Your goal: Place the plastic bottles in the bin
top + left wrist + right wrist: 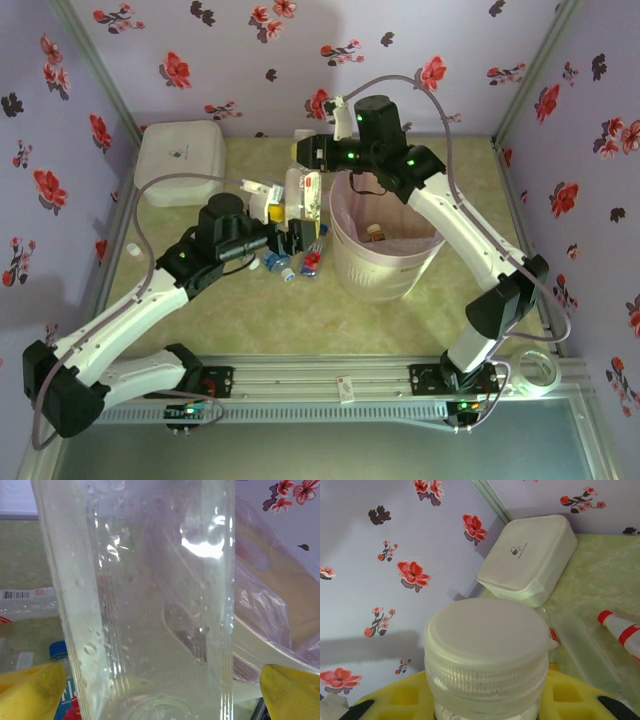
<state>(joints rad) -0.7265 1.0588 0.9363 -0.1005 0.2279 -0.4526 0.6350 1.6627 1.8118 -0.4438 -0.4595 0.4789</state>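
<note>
The left tool [160,692] is hanging released around a clear plastic bottle [150,605] by the round white pink-lined bin [385,272]. The right tool [480,702] is clenching a white-capped bottle [485,650]

Not much legible here tbh. The crinkled clear plastic bottle [22,607] has a black barcode [20,594], digits too tiny to read. The white rounded square lidded box [530,555] carries a small dark logo [515,551], unreadable. The blue-capped clear plastic bottle [59,652] shows cut-off white lettering on blue.
</note>
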